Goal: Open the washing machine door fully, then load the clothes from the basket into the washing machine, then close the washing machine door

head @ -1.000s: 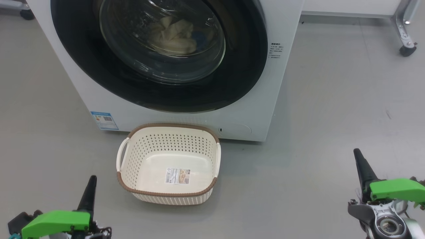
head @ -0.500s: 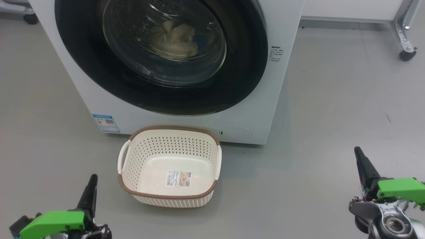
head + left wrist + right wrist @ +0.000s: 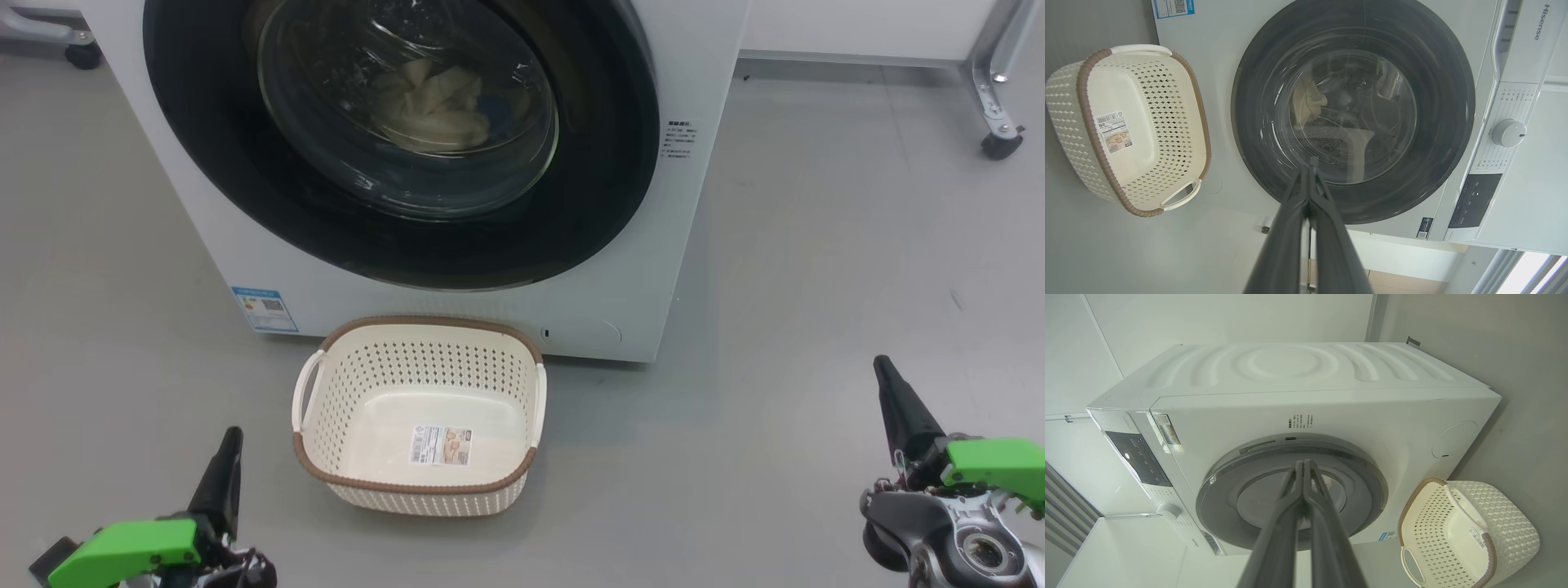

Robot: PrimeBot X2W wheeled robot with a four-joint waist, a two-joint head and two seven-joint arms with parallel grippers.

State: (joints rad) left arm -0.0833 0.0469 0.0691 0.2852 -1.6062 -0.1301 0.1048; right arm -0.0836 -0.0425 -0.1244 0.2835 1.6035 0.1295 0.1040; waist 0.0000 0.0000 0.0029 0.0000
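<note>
Seemingly done. Sees the large round door [image 3: 589, 204] with glossy black rim shut flush on the big white front-loading washing machine [image 3: 457, 306], pale cream-yellow clothes [image 3: 433, 102] heaped behind its glass, the cream perforated plastic basket [image 3: 424, 322] empty on the grey floor [image 3: 816, 286] just before it. Holds left gripper [image 3: 233, 435] and right gripper [image 3: 881, 363] low, fingers pressed together on nothing. Finds the door well ahead of both, nearer the left.
</note>
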